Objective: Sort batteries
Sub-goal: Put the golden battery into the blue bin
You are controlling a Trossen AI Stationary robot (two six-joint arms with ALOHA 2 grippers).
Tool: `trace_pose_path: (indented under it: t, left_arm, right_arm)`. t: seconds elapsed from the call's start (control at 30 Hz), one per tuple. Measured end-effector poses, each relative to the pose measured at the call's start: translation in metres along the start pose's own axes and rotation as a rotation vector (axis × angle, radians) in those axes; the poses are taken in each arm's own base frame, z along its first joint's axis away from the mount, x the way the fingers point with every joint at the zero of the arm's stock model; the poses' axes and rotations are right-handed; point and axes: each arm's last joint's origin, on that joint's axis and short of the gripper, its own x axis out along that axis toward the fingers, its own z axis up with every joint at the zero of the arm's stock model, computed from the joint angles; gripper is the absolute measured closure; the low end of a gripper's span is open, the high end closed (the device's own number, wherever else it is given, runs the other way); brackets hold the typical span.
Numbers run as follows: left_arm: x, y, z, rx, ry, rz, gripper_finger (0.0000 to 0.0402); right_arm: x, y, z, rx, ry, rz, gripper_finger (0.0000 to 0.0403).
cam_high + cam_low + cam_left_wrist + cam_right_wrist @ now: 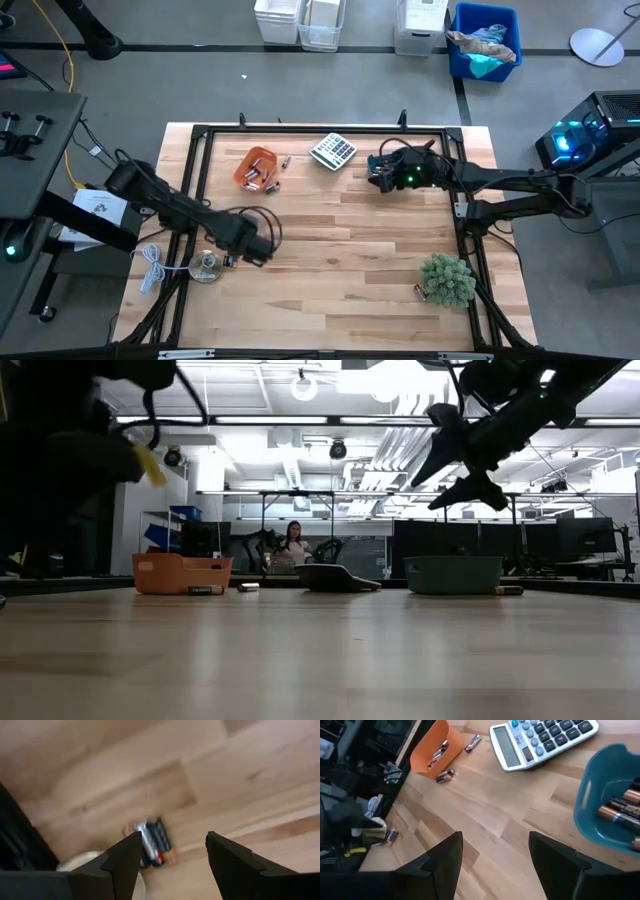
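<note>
Batteries sit in four spots. Orange bin (256, 167) holds several batteries (438, 754); three more lie on the surface (340, 240) just beside it: one pair (445, 776) at its corner, one (472, 742) between bin and calculator (332, 150). Blue bin (606, 802) holds copper-and-black batteries (620, 812); only the right wrist view shows inside it, since the right arm covers it from above. A small cluster (155, 844) lies on the surface under the left tool (172, 855), next to the clear disc (206, 266); left wrist view shows black, silver and a red-orange end. Right wrist view catches that same spot far off as one battery (391, 836) beside the left arm.

Left tool (262, 246) is low over the surface's left-front area, fingers wide, nothing between them. Right tool (378, 170) is up above the blue bin near the calculator, fingers wide, empty; low view shows it (462, 460) well clear of the surface.

Low view shows both bins side-on, orange (181, 573) and blue (453, 574), the calculator (336, 578) between them, and loose batteries (205, 590) at the orange bin's foot. A person (295, 544) sits far behind.

No battery brand readable. Calculator keys have markings too small to read.

Green plant (446, 280) stands at the right-front corner, a small battery-like item (420, 292) touching it.
</note>
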Motion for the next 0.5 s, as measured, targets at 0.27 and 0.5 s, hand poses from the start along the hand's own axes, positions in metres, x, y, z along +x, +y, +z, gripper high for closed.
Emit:
trace_pose_path:
  t: [0.27, 0.5]
  left_arm:
    - [0.021, -0.016, -0.007, -0.045, 0.061, 0.028, 0.0193]
    - [0.029, -0.021, -0.007, -0.082, 0.067, 0.044, 0.0193]
  right_arm:
    - [0.0, -0.001, 0.001, -0.009, -0.004, -0.004, 0.0181]
    - [0.0, -0.001, 0.001, -0.022, -0.004, -0.004, 0.0181]
